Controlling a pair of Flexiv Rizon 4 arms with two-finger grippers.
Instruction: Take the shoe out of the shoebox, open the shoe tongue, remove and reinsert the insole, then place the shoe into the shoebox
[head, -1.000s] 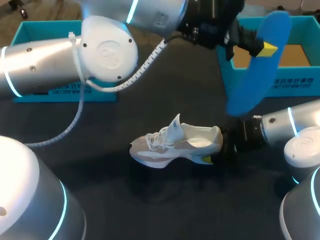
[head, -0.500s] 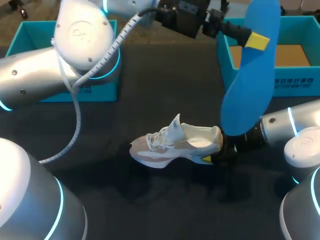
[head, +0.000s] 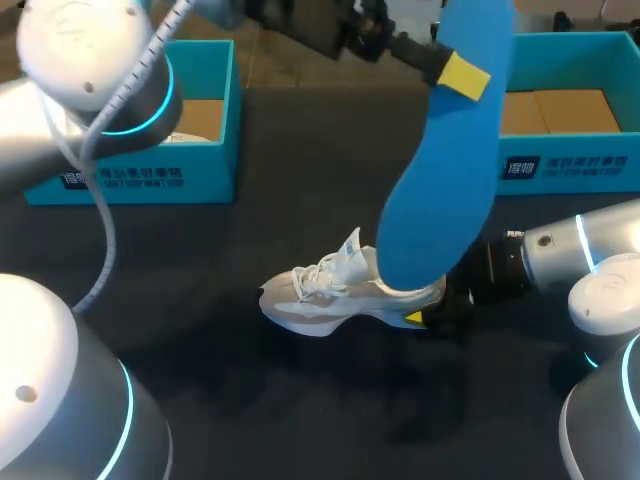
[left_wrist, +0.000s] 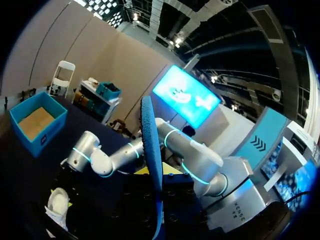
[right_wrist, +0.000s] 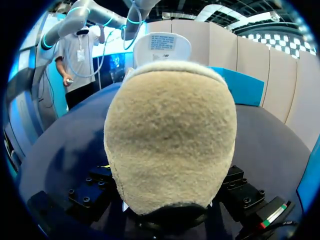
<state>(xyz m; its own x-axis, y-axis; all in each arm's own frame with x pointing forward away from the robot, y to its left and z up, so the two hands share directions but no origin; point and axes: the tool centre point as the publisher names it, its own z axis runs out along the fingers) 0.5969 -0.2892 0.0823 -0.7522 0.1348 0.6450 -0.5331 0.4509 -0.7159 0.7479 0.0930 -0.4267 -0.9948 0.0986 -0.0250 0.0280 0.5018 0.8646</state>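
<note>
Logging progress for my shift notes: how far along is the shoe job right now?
Done: the shoe stands on the table, tongue raised, insole out. In hand: the left gripper holds the insole above the shoe; the right gripper is at its heel. Left: refit the insole, then put the shoe into a box.

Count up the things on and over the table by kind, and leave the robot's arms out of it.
shoe: 1
blue insole: 1
teal boxes: 2, one at the left and one at the right
Total: 4
</note>
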